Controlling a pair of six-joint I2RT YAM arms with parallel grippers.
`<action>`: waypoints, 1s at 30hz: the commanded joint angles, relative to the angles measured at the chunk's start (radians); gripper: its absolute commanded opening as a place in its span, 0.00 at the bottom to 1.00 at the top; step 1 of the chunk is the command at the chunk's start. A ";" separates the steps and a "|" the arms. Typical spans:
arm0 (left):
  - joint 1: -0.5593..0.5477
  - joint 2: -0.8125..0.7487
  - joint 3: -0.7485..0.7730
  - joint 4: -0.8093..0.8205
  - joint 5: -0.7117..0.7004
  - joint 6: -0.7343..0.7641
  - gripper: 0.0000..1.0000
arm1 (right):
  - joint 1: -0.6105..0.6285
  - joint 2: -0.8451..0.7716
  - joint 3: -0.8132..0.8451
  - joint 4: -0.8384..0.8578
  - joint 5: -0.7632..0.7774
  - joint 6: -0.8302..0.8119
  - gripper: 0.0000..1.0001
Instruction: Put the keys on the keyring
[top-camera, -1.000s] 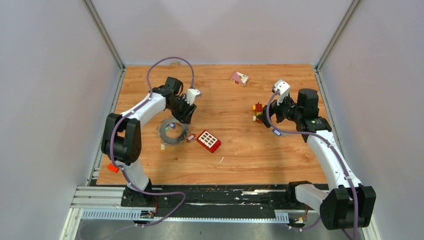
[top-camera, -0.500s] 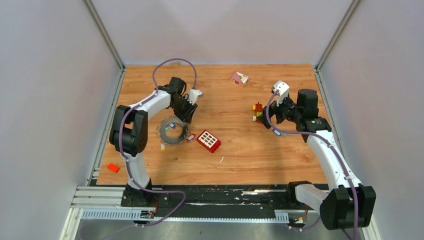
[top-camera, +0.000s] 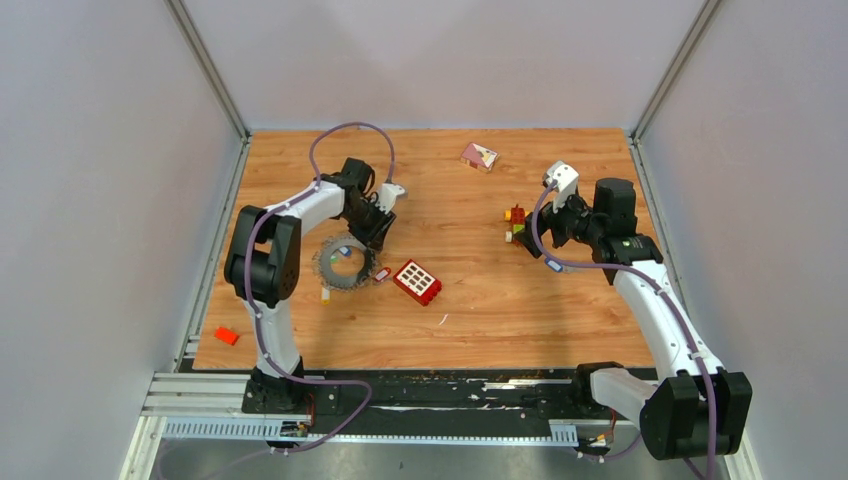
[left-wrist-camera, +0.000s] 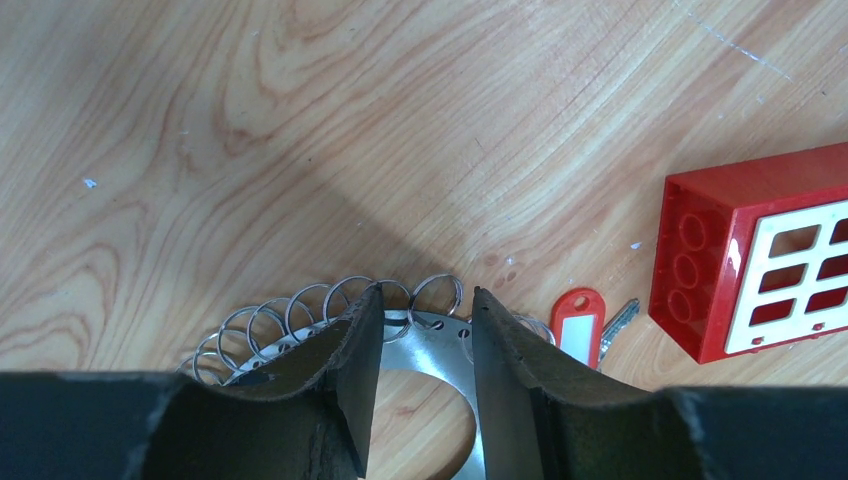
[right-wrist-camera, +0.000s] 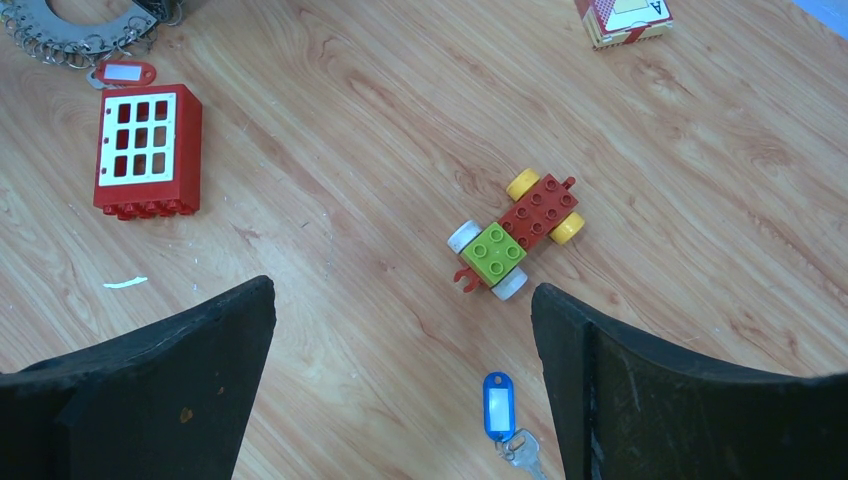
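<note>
One small red block (top-camera: 226, 336) lies by the near-left corner of the wooden table (top-camera: 560, 330). Right of it, one large flat grey metal keyring (top-camera: 346, 264), its rim strung with little wire loops, lies flat on the wood, and the left gripper (top-camera: 376, 230) stands over its far right rim. In the left wrist view the jaws are a narrow gap apart and clamp nothing. The ring's flat plate and two of its loops show in that gap, and the plate runs on behind both black fingers (left-wrist-camera: 350, 350). Three tiny keys lie at the ring. One yellow-tagged key (top-camera: 325, 294) is just outside the near-left rim and one small blue tag (top-camera: 343, 251) sits inside the open centre. One red-tagged key (top-camera: 381, 275) is just beside the right rim, between the ring and one red studded brick with a white window grid (top-camera: 417, 281). One white scrap (top-camera: 442, 320) lies near that brick, and one small pink-and-white box (top-camera: 479, 155) sits toward the far edge. Further right stands one toy car of red and green blocks with yellow and white wheels (right-wrist-camera: 515, 235). Just beside it, on the near side, lies a fourth key, the blue-tagged key (right-wrist-camera: 497, 405), well apart from the ring. The right gripper (right-wrist-camera: 402, 290) hovers above these two with its jaws spread wide and empty.
</note>
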 joint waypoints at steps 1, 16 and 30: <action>-0.003 0.017 0.008 0.003 0.001 0.008 0.45 | 0.005 -0.008 0.036 0.006 -0.014 -0.013 1.00; -0.010 0.002 -0.023 -0.011 0.040 0.030 0.26 | 0.014 0.002 0.038 0.000 -0.006 -0.024 1.00; -0.010 -0.091 0.005 -0.090 0.116 0.113 0.00 | 0.021 0.003 0.041 -0.001 -0.017 -0.013 1.00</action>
